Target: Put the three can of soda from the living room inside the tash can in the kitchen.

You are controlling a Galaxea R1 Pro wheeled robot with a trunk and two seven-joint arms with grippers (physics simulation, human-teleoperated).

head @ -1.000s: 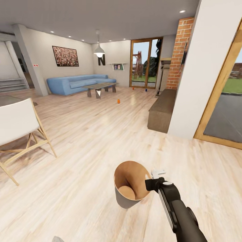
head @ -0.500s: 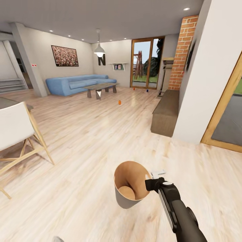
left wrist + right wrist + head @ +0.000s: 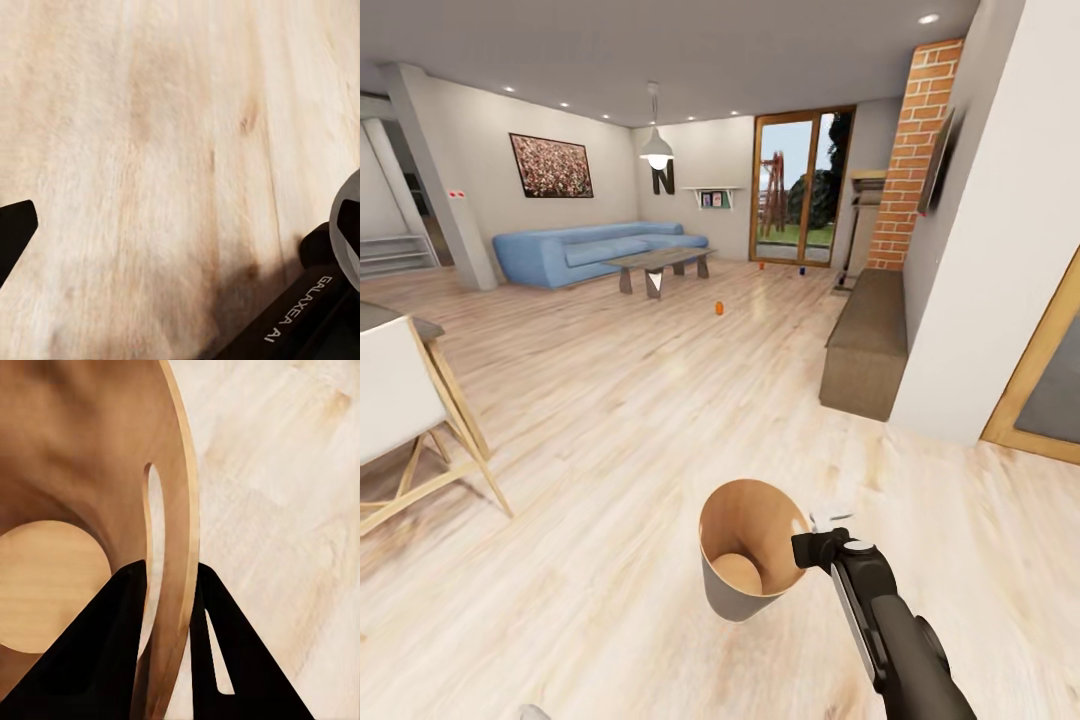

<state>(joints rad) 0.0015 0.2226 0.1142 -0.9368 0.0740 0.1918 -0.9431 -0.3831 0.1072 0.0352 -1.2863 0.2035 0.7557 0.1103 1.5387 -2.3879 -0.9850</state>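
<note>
While my head view put cans (image 3: 718, 309) far beyond my right gripper (image 3: 812, 549), its wrist view showed fingers (image 3: 97, 660) clamped on the trash can's rim (image 3: 182, 547).

Blue sofa (image 3: 585, 252), red brick fireplace (image 3: 916, 150)

Light wood plank floor (image 3: 150, 150), dark fingertip (image 3: 13, 232), black "GALAXEA AI" arm link (image 3: 300, 315)

bright, even | ceiling spots (image 3: 928, 18) lit | wide-angle edge stretch
</note>
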